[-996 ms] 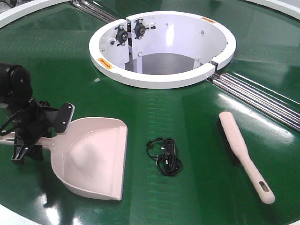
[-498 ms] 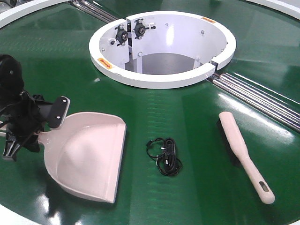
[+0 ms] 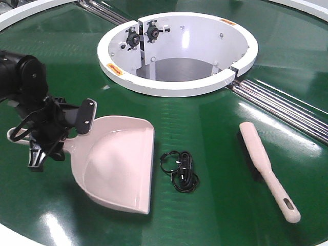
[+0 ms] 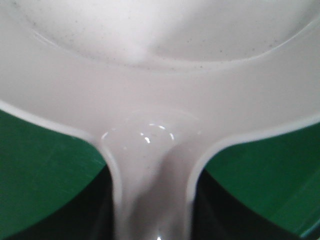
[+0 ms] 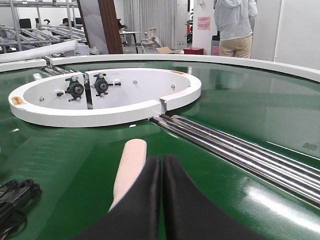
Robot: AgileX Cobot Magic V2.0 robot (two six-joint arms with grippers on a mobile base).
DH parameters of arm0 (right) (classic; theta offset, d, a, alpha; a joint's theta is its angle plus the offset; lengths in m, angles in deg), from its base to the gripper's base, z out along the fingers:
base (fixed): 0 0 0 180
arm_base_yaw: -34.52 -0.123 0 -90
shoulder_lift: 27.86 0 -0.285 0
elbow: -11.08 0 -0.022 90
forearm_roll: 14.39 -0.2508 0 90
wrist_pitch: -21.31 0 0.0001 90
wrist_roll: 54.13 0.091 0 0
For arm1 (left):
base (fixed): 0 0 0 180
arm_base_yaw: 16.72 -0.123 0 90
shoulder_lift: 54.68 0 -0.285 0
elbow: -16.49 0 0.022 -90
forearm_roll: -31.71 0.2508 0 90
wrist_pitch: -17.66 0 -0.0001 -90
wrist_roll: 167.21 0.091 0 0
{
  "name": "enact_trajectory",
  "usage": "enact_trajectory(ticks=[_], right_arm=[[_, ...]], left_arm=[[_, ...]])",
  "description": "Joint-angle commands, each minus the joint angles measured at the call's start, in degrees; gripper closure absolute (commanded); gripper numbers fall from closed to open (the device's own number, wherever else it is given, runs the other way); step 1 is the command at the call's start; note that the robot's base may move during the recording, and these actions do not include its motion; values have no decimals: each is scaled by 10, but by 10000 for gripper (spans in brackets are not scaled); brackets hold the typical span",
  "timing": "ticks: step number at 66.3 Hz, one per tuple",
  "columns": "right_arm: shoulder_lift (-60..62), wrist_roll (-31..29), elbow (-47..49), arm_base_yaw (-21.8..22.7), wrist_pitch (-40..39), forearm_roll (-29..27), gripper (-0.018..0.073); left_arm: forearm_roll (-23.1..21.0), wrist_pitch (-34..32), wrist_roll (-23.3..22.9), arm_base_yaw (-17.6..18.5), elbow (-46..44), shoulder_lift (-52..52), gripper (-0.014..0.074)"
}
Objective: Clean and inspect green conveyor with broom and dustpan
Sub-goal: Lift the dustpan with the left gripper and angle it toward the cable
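The green conveyor (image 3: 205,133) fills the front view. The pale pink dustpan (image 3: 120,164) is held just above it at the left, its lip facing the front right. My left gripper (image 3: 61,137) is shut on the dustpan's handle. In the left wrist view the handle (image 4: 152,200) runs between the dark fingers (image 4: 97,212), and the pan (image 4: 160,60) fills the top. The broom (image 3: 264,164) lies on the belt at the right, bristles to the left. My right gripper (image 5: 161,161) is shut and empty, just in front of and to the right of the broom (image 5: 131,165). It is out of the front view.
A black coiled cable (image 3: 180,170) lies on the belt between the dustpan and the broom. The white ring-shaped hub (image 3: 177,89) stands at the back centre. Silver metal rods (image 3: 287,108) cross the belt at the right, also in the right wrist view (image 5: 235,150). A person (image 5: 235,25) stands beyond the conveyor.
My left gripper and the dustpan first drew left, then moved right and a little away from the camera. The pan's lip is now closer to the black cable. The broom and cable have not moved.
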Motion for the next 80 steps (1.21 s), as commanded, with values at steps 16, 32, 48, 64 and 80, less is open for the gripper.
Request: enact_trajectory(ticks=[16,32,48,64,80], right_arm=[[7,-1,-12,3,-43,0,569],[7,-1,-12,3,-43,0,569],[7,-1,-12,3,-43,0,569],[7,-1,-12,3,-43,0,569],[7,-1,-12,3,-43,0,569]], left_arm=[[18,43,-51,18,-51,22,604],[48,48,-55,22,-51,37,604],[49,45,-55,22,-51,39,604],[47,49,-55,22,-51,38,604],[47,49,-55,22,-51,38,604]])
